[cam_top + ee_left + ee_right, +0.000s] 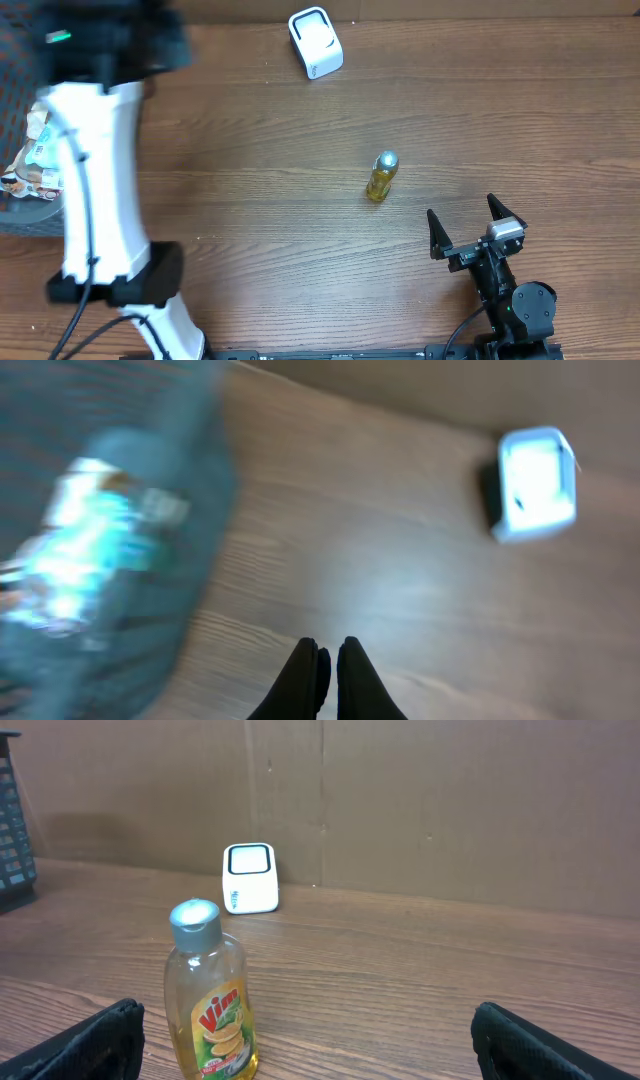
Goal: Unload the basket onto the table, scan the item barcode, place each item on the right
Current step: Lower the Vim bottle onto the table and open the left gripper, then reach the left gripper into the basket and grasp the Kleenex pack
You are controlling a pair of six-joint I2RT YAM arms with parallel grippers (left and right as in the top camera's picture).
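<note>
Nearest the overhead lens, the white left arm [95, 180] is seen large and blurred along the 9 o'clock side, above a dark basket [25, 215] filled with packets [35, 160]. On the wooden desk [250, 150] a small bottle [381, 177] of yellow liquid with a grey cap is found just to the 3 o'clock side of centre. A white scanner [315, 42] is placed at 12 o'clock, well apart from the bottle. The right hand [460, 205] is held at 5 o'clock, spread wide and empty, with the bottle at its 11 o'clock.

From the left wrist, the left hand [333, 650] is shown at 6 o'clock with its fingers pressed together and nothing held between them. The basket is blurred at 9 o'clock and the scanner is seen at 2 o'clock.

From the right wrist, two dark fingers [90, 1040] are seen at 7 and 5 o'clock, far apart. The bottle is stood upright just beside the 7 o'clock finger, untouched, with the scanner behind it at 11 o'clock.
</note>
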